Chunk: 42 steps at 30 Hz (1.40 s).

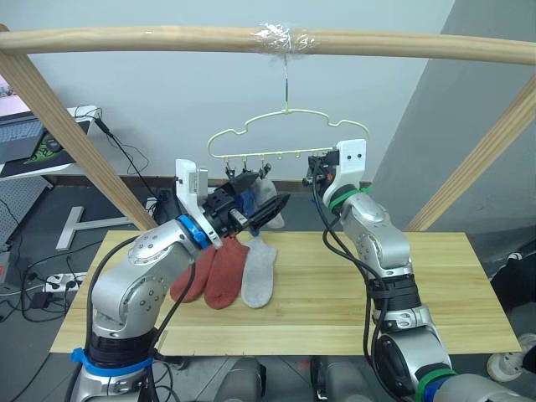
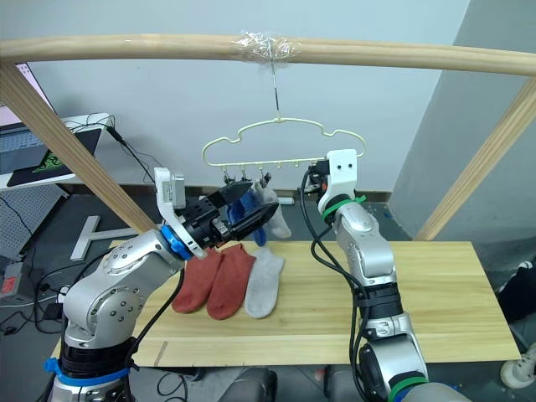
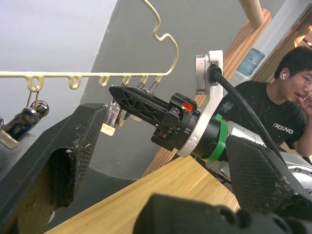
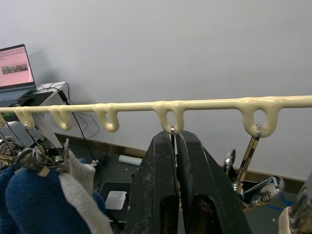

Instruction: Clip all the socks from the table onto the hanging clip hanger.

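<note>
Clip hanger: I see the thin pale-yellow wire hanger with the wavy outline hooked over the thick pale wooden frame bar, above the table's far edge; small dark metal clips dangle from the loops of its lower rail

Right gripper: my right gripper is raised to that rail, its two black fingers pressed together just under one loop, pinched around the clip hanging there; another clip hangs free beside it

Left gripper: my left gripper is lifted near the hanger's left half, fingers spread apart, nothing between them that I can make out

Hung socks: two blue soft-fabric socks and a light grey one hang side by side from clips at the rail's left end, partly behind my left gripper in the head views

Table socks: two rust-red ankle socks and one light grey sock lie side by side, touching, on the long light yellowish plank table, on its left half

Bystander: a person in a dark T-shirt is behind my right arm
</note>
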Motion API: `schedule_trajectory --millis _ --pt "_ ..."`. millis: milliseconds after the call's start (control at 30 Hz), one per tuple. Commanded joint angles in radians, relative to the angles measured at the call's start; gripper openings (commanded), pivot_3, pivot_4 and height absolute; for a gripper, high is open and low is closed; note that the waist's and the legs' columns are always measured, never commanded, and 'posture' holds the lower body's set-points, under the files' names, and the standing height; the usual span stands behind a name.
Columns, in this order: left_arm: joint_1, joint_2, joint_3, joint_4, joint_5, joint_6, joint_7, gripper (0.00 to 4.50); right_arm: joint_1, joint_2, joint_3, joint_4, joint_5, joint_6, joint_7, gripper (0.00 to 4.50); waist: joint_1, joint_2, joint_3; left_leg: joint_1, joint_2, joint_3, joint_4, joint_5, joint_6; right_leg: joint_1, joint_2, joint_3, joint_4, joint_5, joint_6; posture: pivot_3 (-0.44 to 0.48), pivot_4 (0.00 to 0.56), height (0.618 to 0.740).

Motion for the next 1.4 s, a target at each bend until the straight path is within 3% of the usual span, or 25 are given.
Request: schedule_trajectory --millis 33,200,433,700,867,967,1100,1133,1233,1400 --pt "0.035 0.022 -0.04 -0.005 0.094 -0.049 0.001 4.5 -0.022 -0.008 -0.013 -0.023 0.025 -0.002 0.008 0.01 0.0 0.0 0.0 0.0 0.0 0.0 0.0 0.0 0.0 0.0 0.0 0.0 0.0 0.0 0.0 0.066 0.183 0.74" --pt "0.099 0.042 -0.118 0.118 0.27 -0.129 0.011 4.5 -0.028 -0.018 -0.009 -0.019 0.026 0.008 0.004 0.01 0.0 0.0 0.0 0.0 0.0 0.0 0.0 0.0 0.0 0.0 0.0 0.0 0.0 0.0 0.0 0.063 0.186 0.74" --pt "0.112 -0.056 -0.222 0.505 0.521 -0.34 0.092 4.5 -0.018 -0.006 0.003 -0.032 0.025 0.021 -0.006 0.01 0.001 0.001 0.001 0.0 0.0 0.0 0.0 -0.002 0.003 0.0 0.0 0.0 0.0 0.0 0.0 0.05 0.194 0.74" --pt "0.07 -0.134 -0.25 0.693 0.603 -0.428 0.068 4.5 -0.002 -0.009 0.009 -0.058 0.024 0.049 -0.007 0.01 -0.001 0.002 0.002 0.0 0.0 -0.001 0.0 -0.002 0.004 -0.001 -0.001 0.0 0.0 0.0 0.0 0.03 0.21 0.74" --pt "0.017 -0.16 -0.277 0.897 0.684 -0.499 0.075 4.5 0.005 -0.006 0.013 -0.074 0.026 0.067 -0.011 0.01 -0.005 0.003 0.002 0.0 0.0 -0.001 0.0 -0.002 0.004 -0.001 -0.001 -0.001 0.001 0.0 0.0 0.024 0.218 0.74" --pt "0.01 -0.176 -0.284 0.92 0.687 -0.509 0.035 3.95 0.003 -0.006 0.015 -0.079 0.027 0.074 -0.013 0.0 -0.009 0.004 0.003 0.0 0.0 -0.001 0.0 -0.003 0.005 -0.001 -0.001 -0.001 0.001 0.0 0.0 0.018 0.225 0.74" --pt "0.013 -0.183 -0.292 0.919 0.698 -0.511 0.003 2.79 0.004 -0.009 0.013 -0.082 0.029 0.081 -0.013 0.0 -0.016 0.004 0.003 0.0 0.0 -0.001 0.0 -0.003 0.005 -0.001 -0.001 -0.001 0.001 0.0 0.0 0.015 0.229 0.74" --pt "0.015 -0.184 -0.292 0.917 0.702 -0.513 -0.002 2.24 0.004 -0.01 0.013 -0.083 0.029 0.083 -0.013 0.0 -0.017 0.004 0.003 0.0 0.0 -0.001 0.0 -0.003 0.005 -0.001 -0.001 -0.001 0.001 0.0 0.0 0.015 0.229 0.74" --pt "0.033 -0.176 -0.307 0.898 0.718 -0.51 -0.021 1.81 0.006 -0.011 0.017 -0.085 0.031 0.088 -0.012 0.0 -0.025 0.004 0.004 0.0 0.0 -0.001 0.0 -0.003 0.005 -0.001 -0.001 -0.001 0.001 0.0 0.0 0.017 0.229 0.74" --pt "0.056 -0.173 -0.301 0.879 0.717 -0.494 -0.041 0.32 0.004 -0.013 0.019 -0.085 0.034 0.093 -0.01 0.0 -0.026 0.005 0.004 0.0 0.0 -0.001 0.0 -0.003 0.005 -0.001 -0.001 -0.001 0.001 0.0 0.0 0.017 0.229 0.74"
